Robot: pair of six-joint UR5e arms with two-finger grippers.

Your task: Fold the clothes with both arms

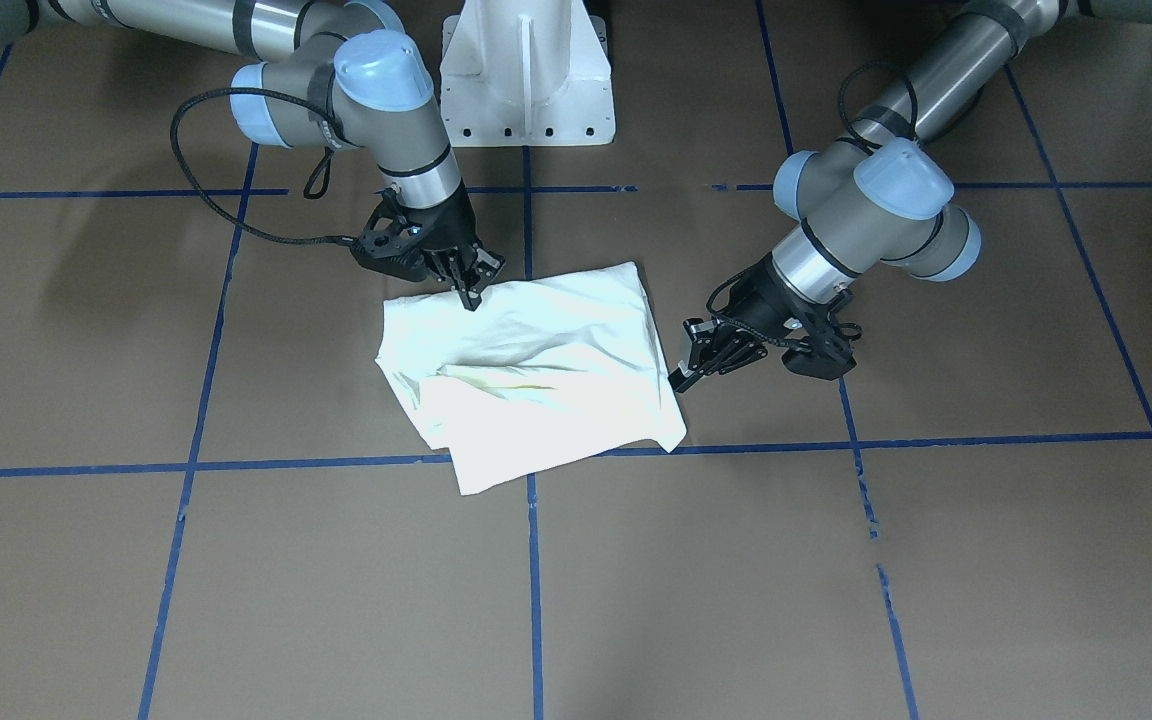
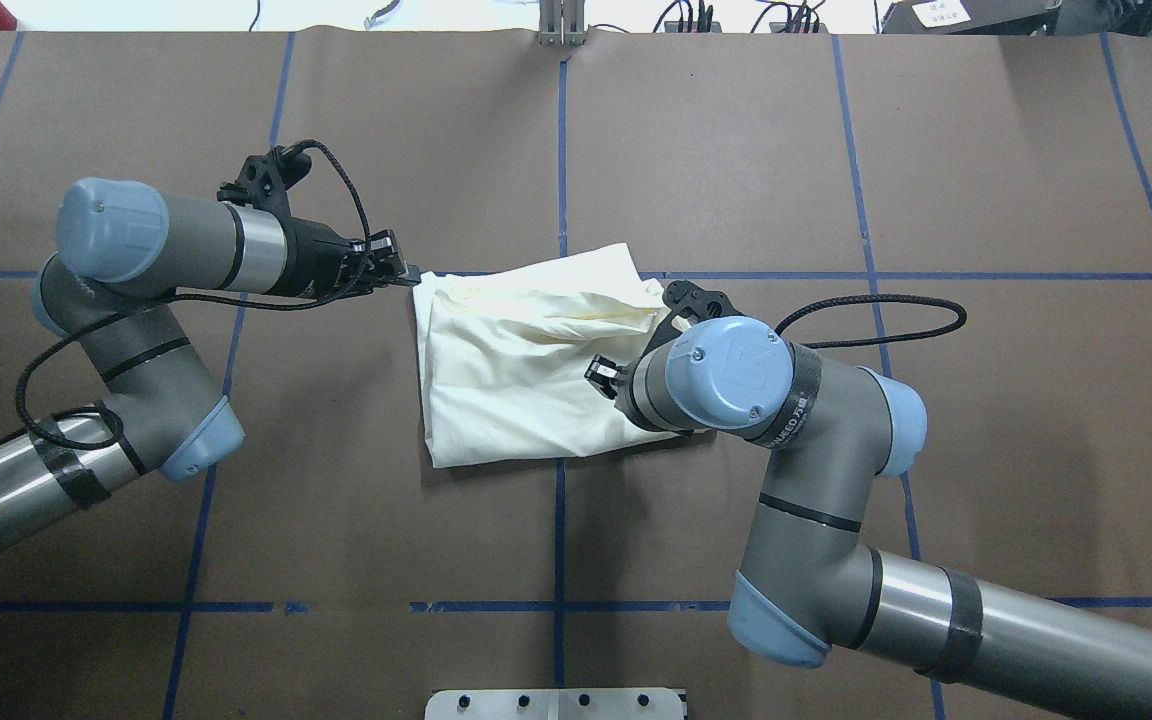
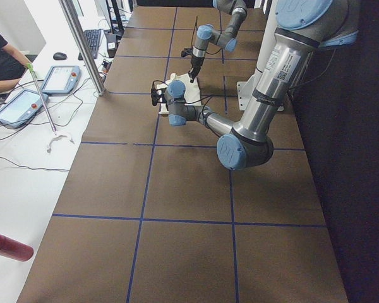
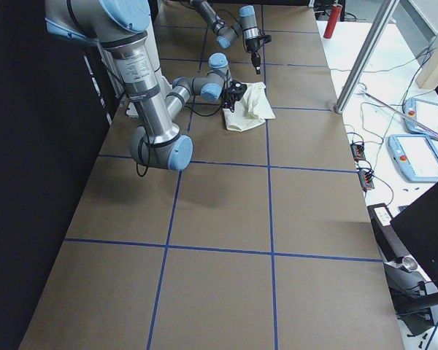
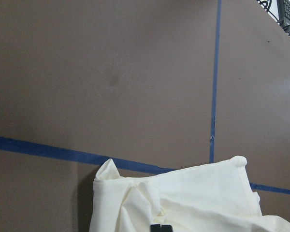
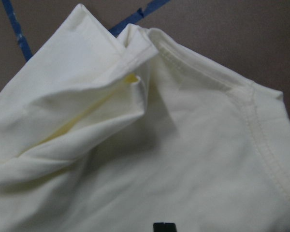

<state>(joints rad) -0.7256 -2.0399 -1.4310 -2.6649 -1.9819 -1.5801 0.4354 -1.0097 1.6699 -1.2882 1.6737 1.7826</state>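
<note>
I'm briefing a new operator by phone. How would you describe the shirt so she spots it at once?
Find the brown table with its blue tape grid. Near its middle, in front of the white pedestal, lies the shirt, loosely folded. Unlike the grey left arm and right arm flanking it, it is cream-white, creased cloth.

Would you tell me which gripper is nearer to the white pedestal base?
The right. The right gripper is at the T-shirt's edge facing the white pedestal base; the left gripper is beside the T-shirt's side edge, farther from it.
</note>
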